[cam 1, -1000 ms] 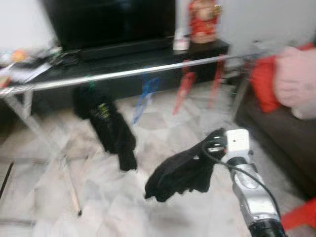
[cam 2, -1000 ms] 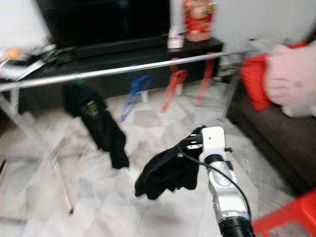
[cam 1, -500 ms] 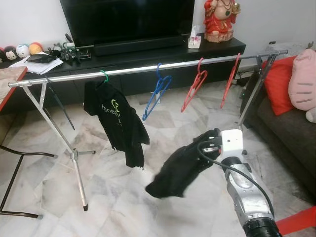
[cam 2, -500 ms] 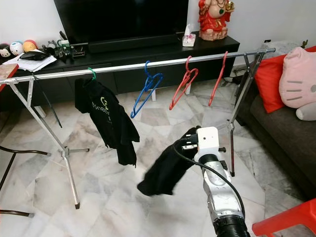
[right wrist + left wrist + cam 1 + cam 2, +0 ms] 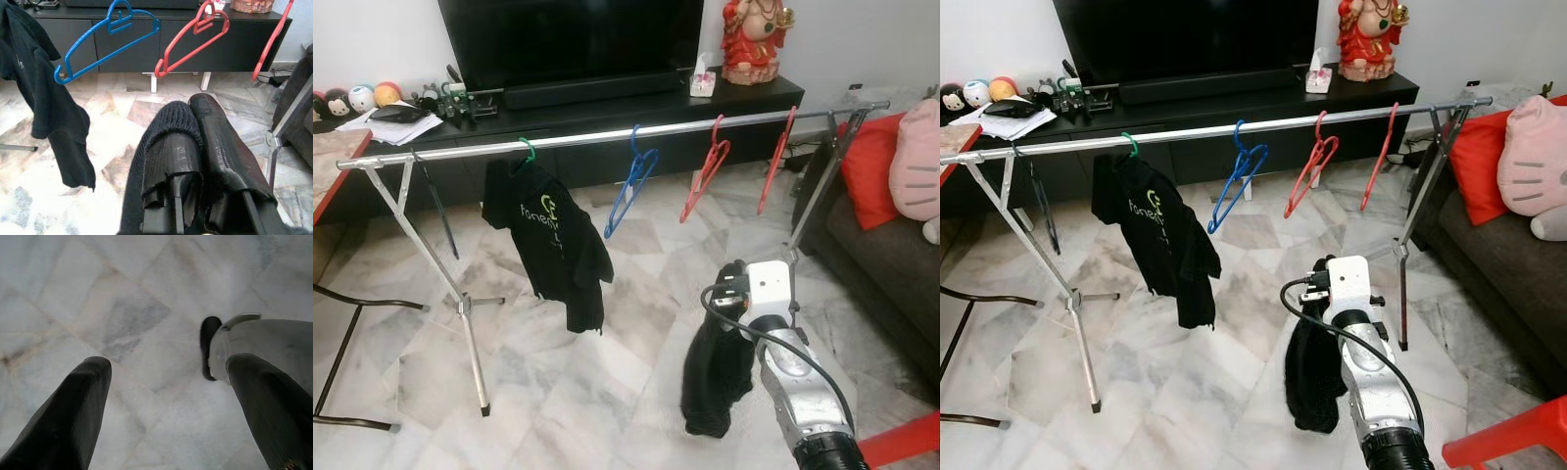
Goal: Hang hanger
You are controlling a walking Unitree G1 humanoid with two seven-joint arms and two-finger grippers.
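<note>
Carrying a black garment toward the clothes rail, the hanging itself not yet begun

Right gripper point(image 5: 195, 117) reaches forward at mid-height in front of the rail point(image 5: 607, 136), its jaws together and pinching the black garment point(image 5: 715, 377), which droops straight down from them toward the marble floor point(image 5: 558, 382); gripped high like this, the cloth stays off the tiles. No hanger can be made out inside that garment. Three bare hangers wait on the rail ahead: a blue hanger point(image 5: 628, 184), a red hanger point(image 5: 706, 172) and another red hanger point(image 5: 775, 162) nearer the end post, with a black T-shirt point(image 5: 548, 240) already hung on a green hook. Left gripper point(image 5: 164, 377) hangs idle, pointing at the floor, jaws apart and empty, beside the robot's own foot point(image 5: 264, 350)
</note>
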